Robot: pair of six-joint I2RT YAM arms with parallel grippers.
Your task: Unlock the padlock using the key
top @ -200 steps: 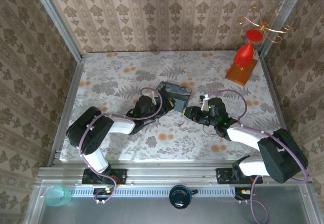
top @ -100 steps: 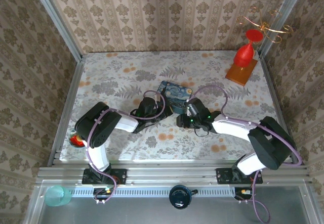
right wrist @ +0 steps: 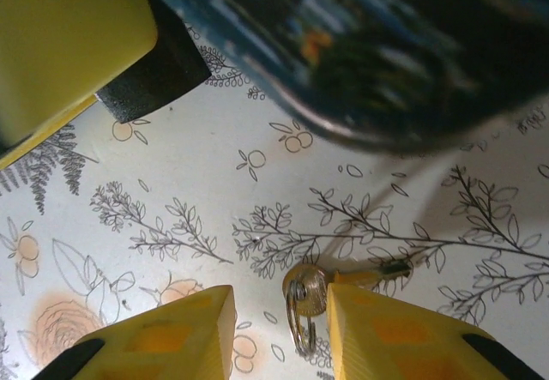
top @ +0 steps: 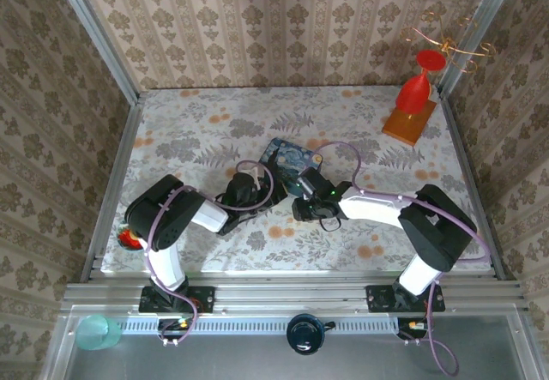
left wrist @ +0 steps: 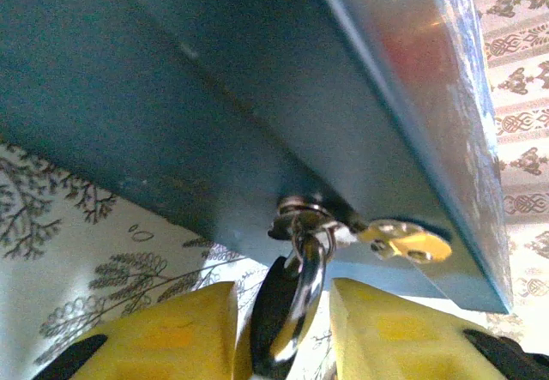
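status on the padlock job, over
Left gripper: jaws either side of padlock, grip unclear. Right gripper: jaws open around key on the cloth. Padlock hangs from tin, key not in.

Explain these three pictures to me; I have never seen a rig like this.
Two black-and-white robot arms, the left arm and the right arm, are bolted at the table's near edge. The overhead picture looks down from above and behind them. The other two come from cameras on each wrist, so the yellow fingers are each arm's own gripper. On the floral tablecloth lies a blue painted rectangular tin, with a small black padlock hooked through its clasp. The left gripper straddles that padlock; whether it squeezes it I cannot tell. The right gripper stands open around a small metal key on a ring, lying on the cloth. A red goblet-shaped ornament stands far right.
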